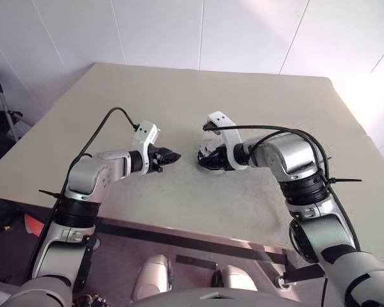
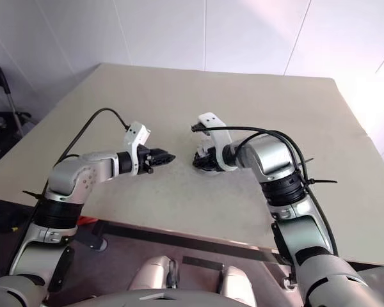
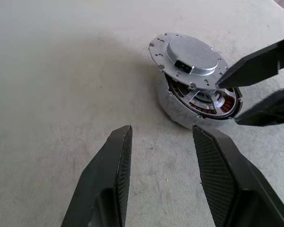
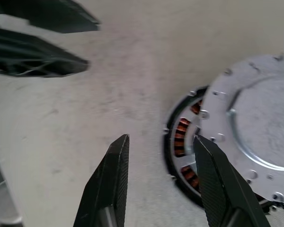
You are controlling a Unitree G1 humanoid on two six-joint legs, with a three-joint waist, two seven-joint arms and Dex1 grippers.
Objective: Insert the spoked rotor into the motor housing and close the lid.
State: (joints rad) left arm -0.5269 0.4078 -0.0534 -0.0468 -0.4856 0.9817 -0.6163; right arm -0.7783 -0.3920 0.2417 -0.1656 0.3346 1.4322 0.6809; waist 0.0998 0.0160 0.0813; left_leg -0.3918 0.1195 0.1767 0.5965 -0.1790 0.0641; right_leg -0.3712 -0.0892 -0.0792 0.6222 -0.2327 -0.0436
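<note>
Readable text: none can be made out in any view.
Round silver-grey metal lid: no lettering or numbers legible; bare metal with small screw holes at its rim.
Round motor housing with reddish coil windings: no label or brand readable.
Beige desk: no markings or signs.

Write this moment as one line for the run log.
lid: tilted on housing, not seated | coils visible | left end effector: open, empty, beside housing | right end effector: open at lid edge
</note>
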